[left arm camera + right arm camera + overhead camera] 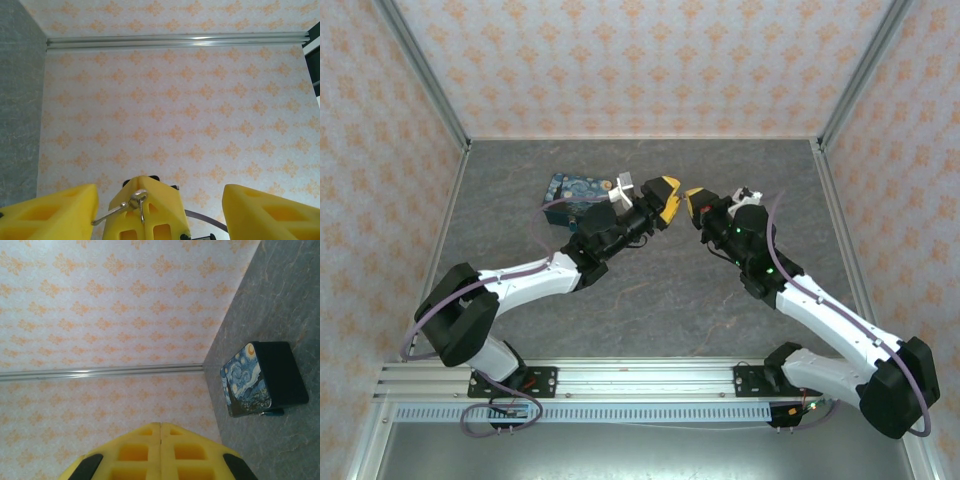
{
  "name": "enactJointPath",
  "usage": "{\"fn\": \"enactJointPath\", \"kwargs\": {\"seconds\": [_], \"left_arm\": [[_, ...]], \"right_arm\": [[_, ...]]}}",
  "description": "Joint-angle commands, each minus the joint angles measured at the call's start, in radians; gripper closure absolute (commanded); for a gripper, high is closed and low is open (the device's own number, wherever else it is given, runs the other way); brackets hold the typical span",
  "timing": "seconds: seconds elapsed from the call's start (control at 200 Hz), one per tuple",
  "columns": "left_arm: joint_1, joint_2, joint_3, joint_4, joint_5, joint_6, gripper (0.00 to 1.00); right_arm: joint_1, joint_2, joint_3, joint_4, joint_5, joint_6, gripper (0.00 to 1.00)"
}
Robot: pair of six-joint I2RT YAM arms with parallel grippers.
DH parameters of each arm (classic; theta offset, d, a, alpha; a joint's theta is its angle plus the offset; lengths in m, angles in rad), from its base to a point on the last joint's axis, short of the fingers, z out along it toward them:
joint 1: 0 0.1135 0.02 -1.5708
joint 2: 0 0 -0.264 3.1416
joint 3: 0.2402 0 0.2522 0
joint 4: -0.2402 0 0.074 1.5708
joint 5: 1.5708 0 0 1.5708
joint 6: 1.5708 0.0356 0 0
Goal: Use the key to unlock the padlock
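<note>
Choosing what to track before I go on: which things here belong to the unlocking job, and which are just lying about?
Job in hand:
- key, pinched in the shut right end effector
- left end effector, open, on either side of that tip
- padlock, apparently the small teal piece at the edge of the tin

Lying about:
- the painted blue tin

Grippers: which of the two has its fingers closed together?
The right gripper: its yellow fingers meet with no gap and pinch the key at their tip. The left gripper has its fingers set wide apart, holding nothing.
</note>
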Motion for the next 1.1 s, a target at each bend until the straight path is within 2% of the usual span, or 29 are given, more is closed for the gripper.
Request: {"fn": "enactJointPath", "kwargs": {"seconds": [0.0,0.105,0.57,0.916,0.981,1.096], "left_arm": [[-0.005,-0.013,0.021,0.014,0.007,-0.008,0.37],[-0.005,-0.01,0.019,0.008,0.007,-0.008,0.39],[-0.005,-0.01,0.028,-0.036,0.007,0.003,0.66],[-0.004,-0.026,0.032,-0.107,-0.001,0.047,0.99],[-0.003,-0.037,0.033,-0.132,0.002,0.075,1.0],[0.012,-0.074,0.037,-0.214,0.027,0.166,1.0]], "right_arm": [[0.005,-0.015,-0.008,-0.043,0.02,-0.019,1.0],[0.005,-0.014,-0.009,-0.044,0.019,-0.017,1.0],[0.005,-0.015,-0.009,-0.048,0.015,-0.017,1.0],[0.005,-0.033,-0.029,-0.048,0.012,-0.031,1.0],[0.004,-0.049,-0.04,-0.06,0.012,-0.056,0.95],[-0.006,-0.104,-0.072,-0.088,0.002,-0.165,0.76]]}}
